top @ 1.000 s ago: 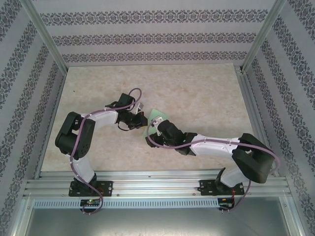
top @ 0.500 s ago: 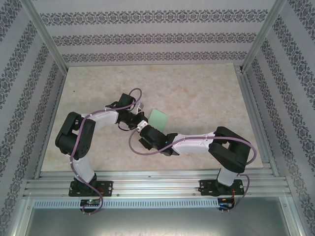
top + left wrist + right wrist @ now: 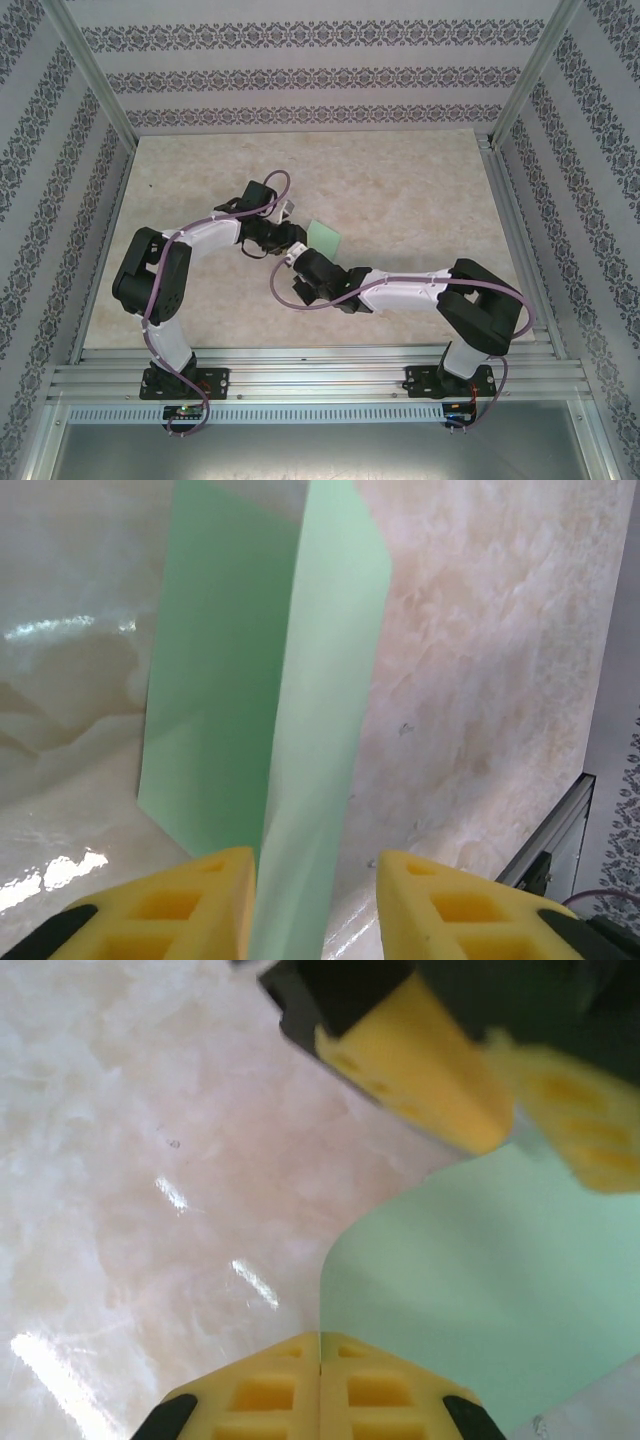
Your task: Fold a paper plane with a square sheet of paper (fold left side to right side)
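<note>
Where the sheet is lying: the square sheet of paper (image 3: 215,680) is resting near the middle of the table (image 3: 400,180), just beyond both grippers. One part is lying flat on the surface and the other is rising off it as a tall flap.
Left jaws: the left gripper (image 3: 315,905) is standing with its pads apart, and the raised flap is running up between them. It is brushing the pad on the left of the wrist view and sitting clear of the other, so we are judging nothing clamped.
Right jaws: the right gripper (image 3: 320,1370) is pressing its pads together, tip to tip, right where the sheet's curving near edge is arriving. Whether a sliver of paper is caught between them we cannot tell.
Direction from the jaws: from the left jaws the paper is stretching straight ahead. From the right jaws it is spreading ahead and to the right, below the left gripper's fingers (image 3: 420,1060).
Long axis: the crease and the flap are running lengthwise away from the left wrist, so the piece is reading as long and narrow, pointing away from that gripper.
Nearer arm: both are sitting at the sheet, but the left one is straddling the flap — we are judging it better placed to carry that flap across to the right side.
</note>
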